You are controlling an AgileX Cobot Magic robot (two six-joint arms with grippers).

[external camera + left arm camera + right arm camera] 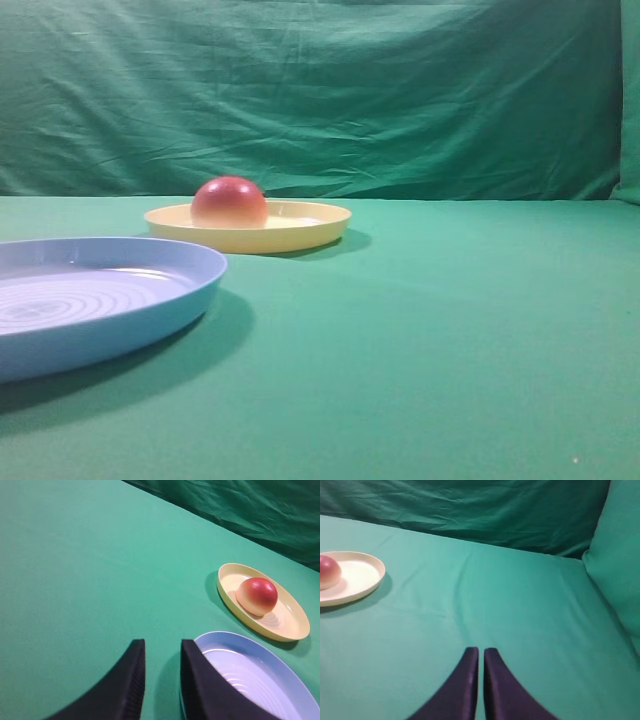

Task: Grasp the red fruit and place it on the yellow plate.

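The red fruit rests inside the yellow plate, toward its left side; the left wrist view shows the same red fruit on the yellow plate. My left gripper is open and empty, low over the table beside the blue plate, well short of the fruit. In the right wrist view the red fruit and yellow plate lie far to the left, and my right gripper is shut with nothing between its fingers. Neither gripper appears in the exterior high view.
A light blue ridged plate sits at the near left, its rim just right of my left fingers. Green cloth covers the table and hangs behind it. A green cloth wall rises on the right.
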